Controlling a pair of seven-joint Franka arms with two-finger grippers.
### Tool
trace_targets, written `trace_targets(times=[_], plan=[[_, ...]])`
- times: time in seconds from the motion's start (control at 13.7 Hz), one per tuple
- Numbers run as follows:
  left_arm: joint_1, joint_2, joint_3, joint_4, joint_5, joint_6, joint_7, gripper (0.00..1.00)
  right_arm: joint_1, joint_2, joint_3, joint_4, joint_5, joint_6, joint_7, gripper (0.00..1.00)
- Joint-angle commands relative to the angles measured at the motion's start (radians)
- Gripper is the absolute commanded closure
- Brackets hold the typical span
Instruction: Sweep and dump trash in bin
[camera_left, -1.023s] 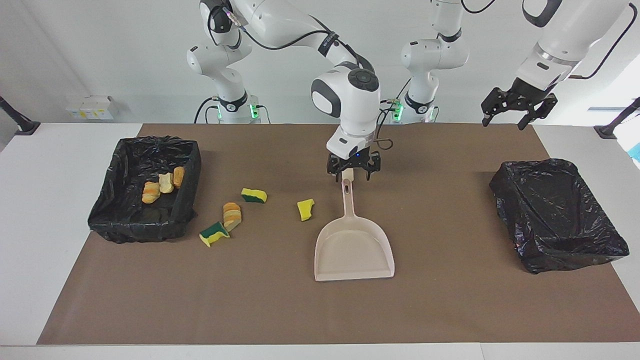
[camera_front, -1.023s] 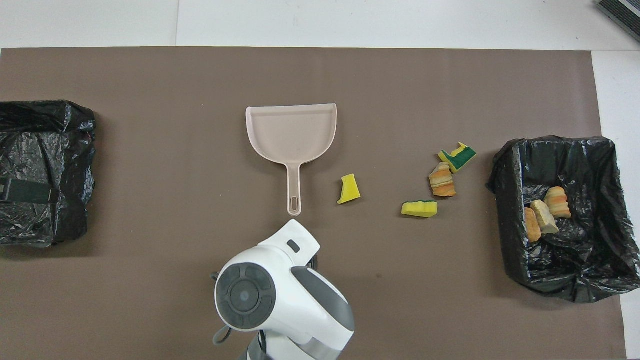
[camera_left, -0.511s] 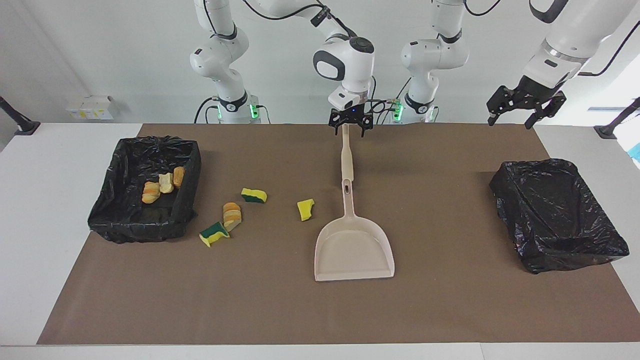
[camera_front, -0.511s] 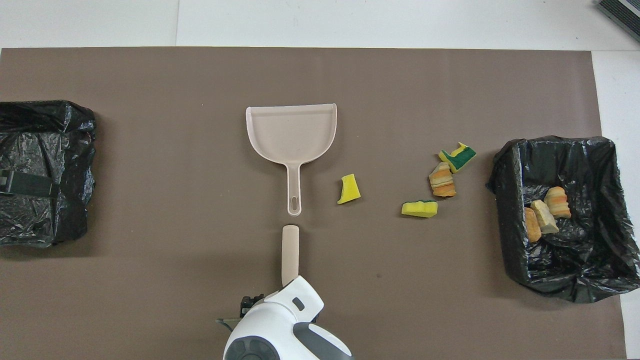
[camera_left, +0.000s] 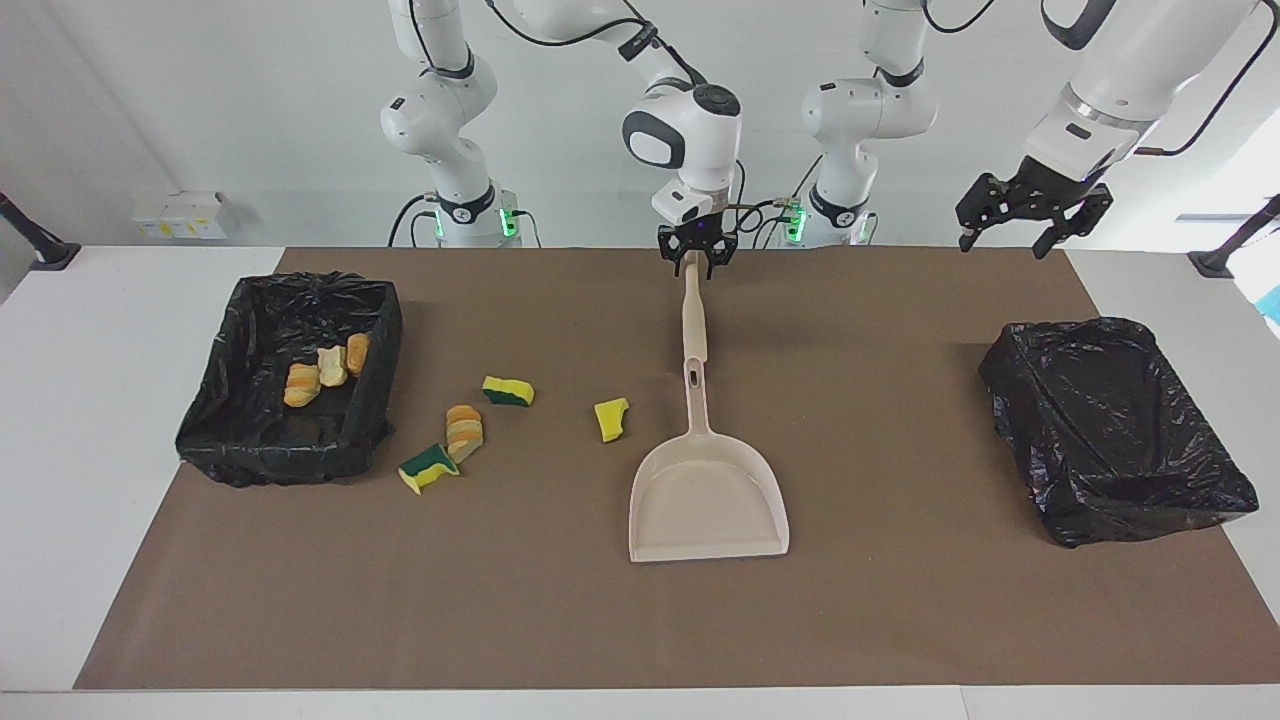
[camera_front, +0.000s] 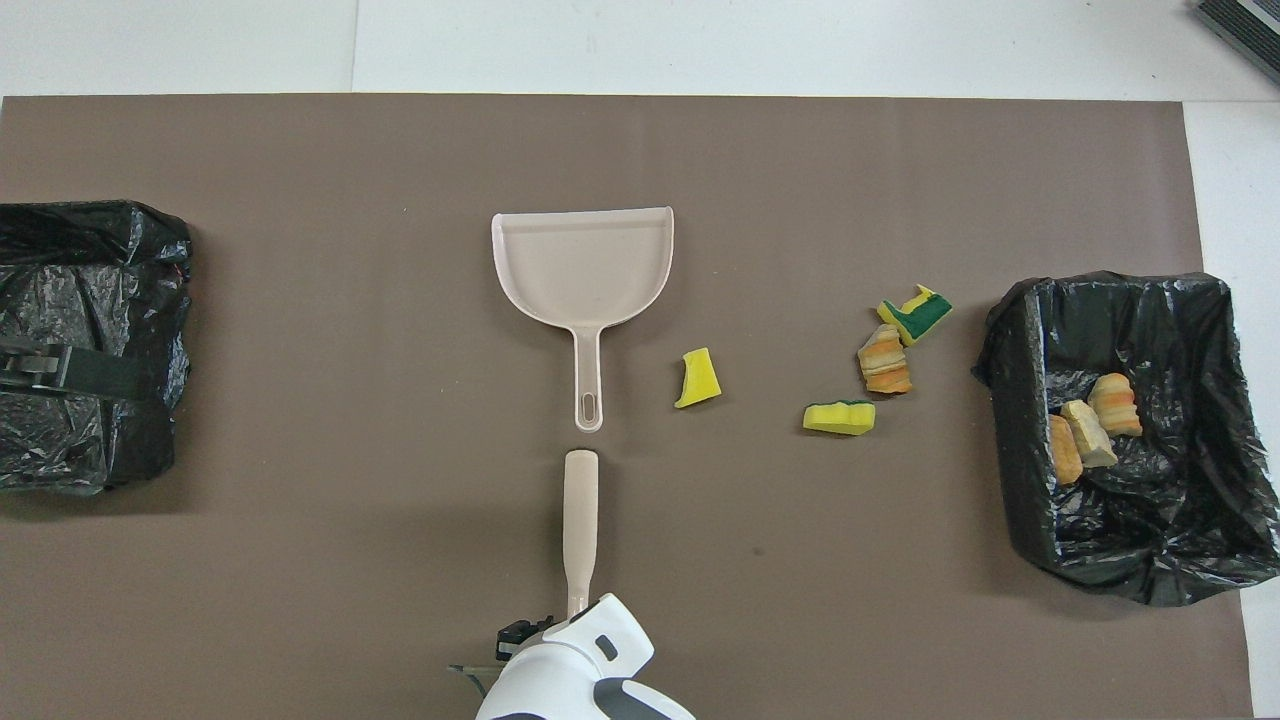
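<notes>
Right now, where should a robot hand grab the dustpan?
By its thin handle, from above. The dustpan lies flat with the handle pointing toward the robots, slim enough to pinch. The beige stick in the right gripper ends just short of its tip.

Scraps (camera_left: 465, 432) beside bin (camera_left: 290, 410), three inside

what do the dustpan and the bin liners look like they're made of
Dustpan: probably molded plastic, pale beige with a smooth matte finish, one piece with a thin raised rim and a hang hole in its handle.
Bin liners: most likely thin black plastic film, glossy and crinkled, with sharp highlights on the folds, draped loosely over the bins' walls.
</notes>
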Motion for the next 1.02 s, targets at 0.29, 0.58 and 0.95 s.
trace_targets(times=[0.29, 0.58, 0.95], plan=[[-0.116, 0.063, -0.001, -0.016, 0.001, 0.215, -0.218, 0.0, -0.053, -0.058, -0.004, 0.055, -0.005, -0.16, -0.006, 1.0], [-0.179, 0.158, -0.001, -0.002, -0.049, 0.404, -0.385, 0.0, -0.146, -0.199, -0.017, 0.061, 0.023, -0.357, -0.07, 1.0], [-0.342, 0.271, -0.001, -0.002, -0.082, 0.571, -0.622, 0.0, -0.353, -0.249, -0.018, 0.061, 0.003, -0.494, -0.315, 1.0]])
